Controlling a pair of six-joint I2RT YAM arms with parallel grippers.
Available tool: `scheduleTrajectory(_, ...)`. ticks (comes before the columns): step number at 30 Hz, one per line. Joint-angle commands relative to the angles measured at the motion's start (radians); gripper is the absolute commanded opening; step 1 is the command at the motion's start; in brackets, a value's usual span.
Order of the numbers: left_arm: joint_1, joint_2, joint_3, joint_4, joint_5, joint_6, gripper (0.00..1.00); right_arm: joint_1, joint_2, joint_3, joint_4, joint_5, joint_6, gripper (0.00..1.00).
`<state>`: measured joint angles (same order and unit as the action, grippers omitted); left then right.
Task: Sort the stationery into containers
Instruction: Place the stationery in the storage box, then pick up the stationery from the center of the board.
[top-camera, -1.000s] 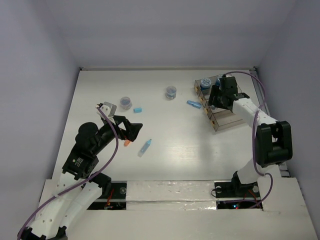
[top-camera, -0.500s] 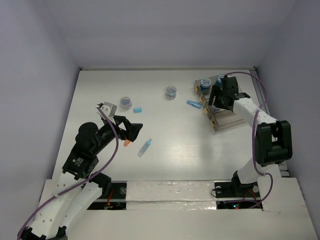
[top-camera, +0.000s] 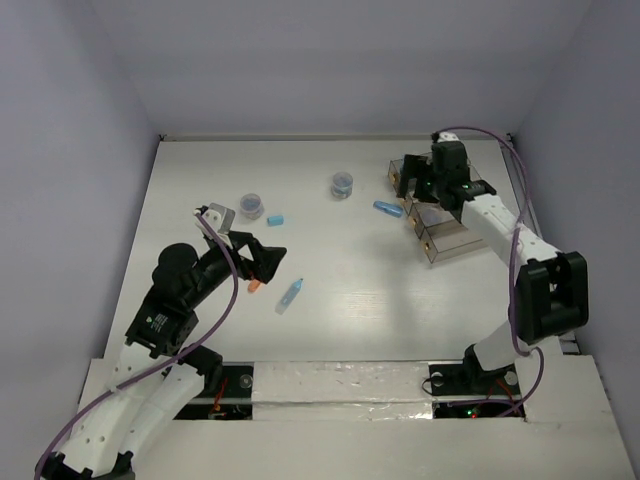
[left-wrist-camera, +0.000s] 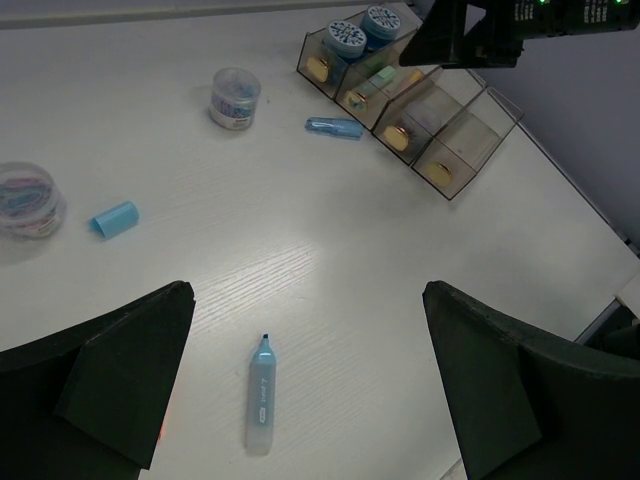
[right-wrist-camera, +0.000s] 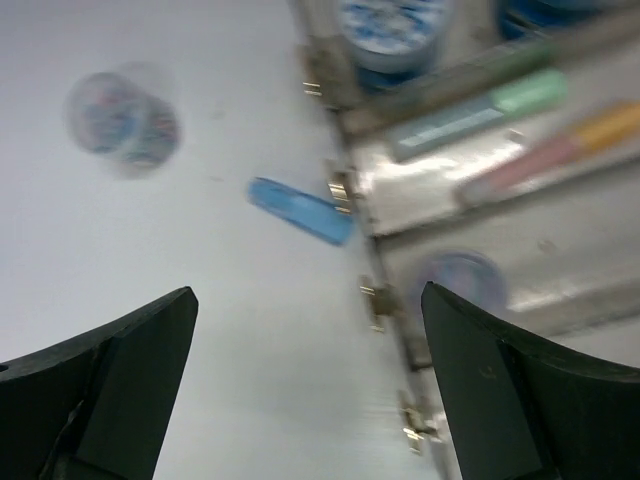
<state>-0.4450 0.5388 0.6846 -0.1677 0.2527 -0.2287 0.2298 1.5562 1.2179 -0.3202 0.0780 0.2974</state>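
The right gripper (right-wrist-camera: 305, 295) is held wide open, nothing between its fingers, over the front edge of the containers (right-wrist-camera: 480, 170) (this view is blurred). Below it a blue roll (right-wrist-camera: 385, 25) is seen in the end bin, a green stick (right-wrist-camera: 530, 92) and an orange stick (right-wrist-camera: 600, 125) in the next, and a jar (right-wrist-camera: 455, 275) in the third. A light-blue stick (right-wrist-camera: 300, 210) is seen on the table (left-wrist-camera: 300, 230) just beside the containers. The left gripper (left-wrist-camera: 308, 290) is likewise spread wide and empty, well apart from them, above a light-blue pen (left-wrist-camera: 260, 395). A second jar (left-wrist-camera: 236, 97) and a short blue cap (left-wrist-camera: 115, 218) are scattered beyond.
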Motion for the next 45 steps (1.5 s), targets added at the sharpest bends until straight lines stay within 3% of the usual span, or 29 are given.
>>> scheduleTrajectory(1,0.003,0.010,0.010,0.051,0.014,0.005,0.99,0.135,0.092,0.133,0.076,-0.063,-0.050,1.00)
scheduleTrajectory(5,0.012,0.012,0.012,0.045,0.008,0.008,0.99,0.224,0.273,0.291,0.041,-0.001,-0.079,1.00)
scheduleTrajectory(17,0.012,0.015,0.013,0.045,0.010,0.012,0.99,0.263,0.740,0.799,-0.163,0.017,-0.124,1.00)
scheduleTrajectory(24,0.012,0.020,0.015,0.046,0.010,0.014,0.99,0.272,0.843,0.934,-0.152,0.052,-0.138,0.99)
scheduleTrajectory(31,0.012,0.020,0.015,0.046,0.014,0.014,0.99,0.272,0.884,1.011,-0.184,0.088,-0.161,0.82)
scheduleTrajectory(43,0.012,0.018,0.012,0.048,0.014,0.012,0.99,0.272,0.897,1.022,-0.227,0.068,-0.162,0.79)
scheduleTrajectory(45,0.012,0.016,0.012,0.046,0.016,0.012,0.99,0.272,0.897,1.019,-0.227,0.065,-0.158,0.54)
